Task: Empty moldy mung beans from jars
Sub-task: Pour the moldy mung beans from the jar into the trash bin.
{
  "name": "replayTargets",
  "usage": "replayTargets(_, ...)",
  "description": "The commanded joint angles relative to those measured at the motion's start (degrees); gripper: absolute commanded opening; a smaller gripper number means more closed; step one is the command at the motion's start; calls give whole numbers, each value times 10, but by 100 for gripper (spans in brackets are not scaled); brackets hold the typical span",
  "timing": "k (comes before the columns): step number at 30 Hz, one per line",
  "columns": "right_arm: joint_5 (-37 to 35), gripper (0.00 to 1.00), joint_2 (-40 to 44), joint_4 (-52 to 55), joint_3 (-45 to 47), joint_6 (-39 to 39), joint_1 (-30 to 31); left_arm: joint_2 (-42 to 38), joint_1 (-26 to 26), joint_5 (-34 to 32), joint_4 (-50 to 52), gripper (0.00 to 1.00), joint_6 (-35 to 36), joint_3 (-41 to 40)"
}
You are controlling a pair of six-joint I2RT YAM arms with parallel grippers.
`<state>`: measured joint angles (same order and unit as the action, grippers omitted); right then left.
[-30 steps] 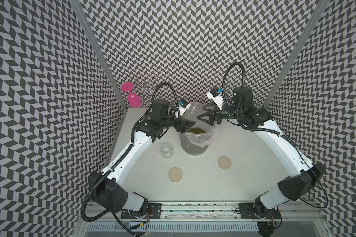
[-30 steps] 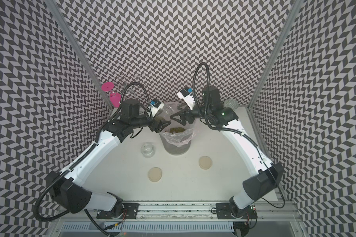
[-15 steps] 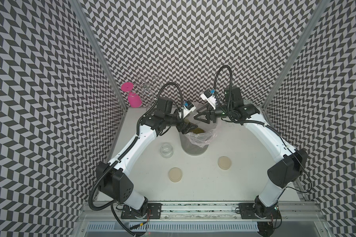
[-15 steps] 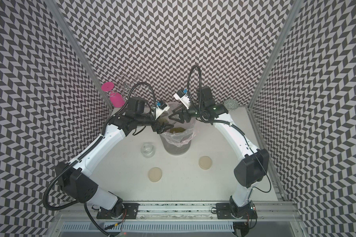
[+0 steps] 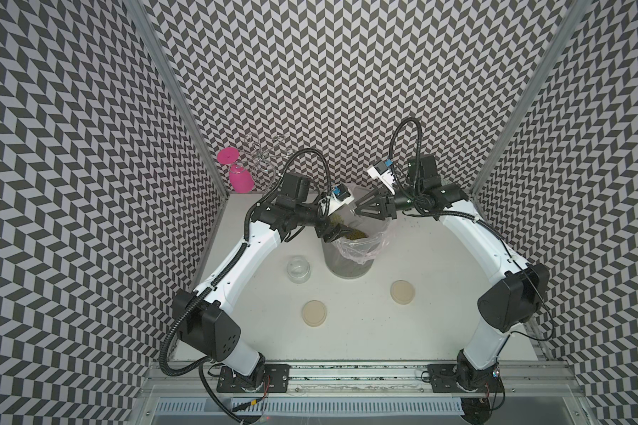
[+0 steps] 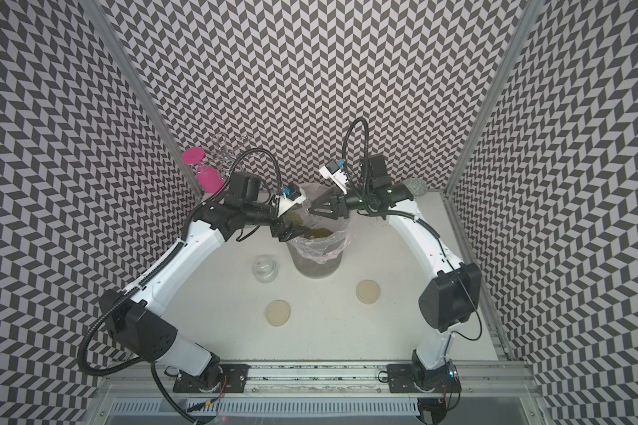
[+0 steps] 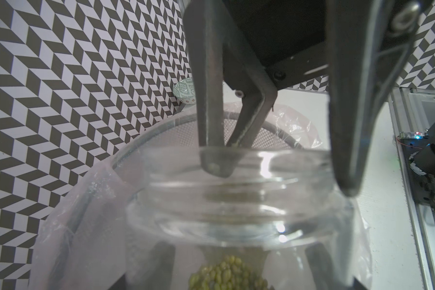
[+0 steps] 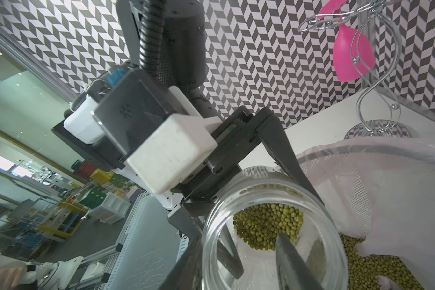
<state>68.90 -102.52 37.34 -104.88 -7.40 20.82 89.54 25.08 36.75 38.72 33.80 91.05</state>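
**Jar tipped over the bin, right gripper at its mouth**

The left gripper (image 5: 333, 232) was clamped around the tilted jar (image 8: 261, 194). It held the jar on its side above the left rim of the mesh bin (image 5: 343, 265), with the mouth turned to the right. A clump of moldy mung beans (image 8: 266, 228) sat toward the jar's closed end. A heap of beans (image 5: 354, 234) lay in the bin's plastic liner (image 5: 371, 247).

The right gripper (image 5: 356, 211) reached in from the right to the jar's mouth with its jaws partly apart. In the right wrist view one finger (image 8: 291, 266) stood inside the opening and the other outside the glass wall. Whether either finger pressed on the rim could not be told, as the glass blurred the contact.

The empty jar (image 5: 298, 268) stood upright on the worktop (image 5: 365, 342), just left of the bin and a little nearer. Two cream lids lay flat nearer to the front and well apart. The left lid (image 5: 314, 312) was near-left of the bin and the right lid (image 5: 402, 292) near-right.

In the far left corner a pink glass (image 5: 240, 180) hung upside down from a wire rack (image 8: 377, 129). A patterned bowl (image 6: 415, 187) sat in the far right corner.
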Motion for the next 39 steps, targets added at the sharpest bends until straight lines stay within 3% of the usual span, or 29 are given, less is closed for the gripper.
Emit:
replayTargets(1,-4,42,-25,7,-4,-7,-7,-7,2,59,-12,27,29,29)
replayTargets(9,8,36,-38,6,-14,-4,-1,1,13,64,-11,27,32,35)
replayTargets(20,-15,38,-51,33,-26,-21,16,10,27,50,3,28,39,46)
replayTargets(30,-36,35,-8,33,-8,-16,8,10,27,13,-7,28,28,42)
replayTargets(31,-40,38,-1,32,-5,-9,4,9,28,10,-7,28,27,42)
replayTargets(34,-58,73,28,3,15,39,-22,6,33,1,-5,27,26,41)
replayTargets(35,-57,80,37,-10,24,56,-32,5,33,0,-5,28,26,40)
replayTargets(39,-46,82,68,-34,41,91,-56,4,43,-4,-4,28,27,40)
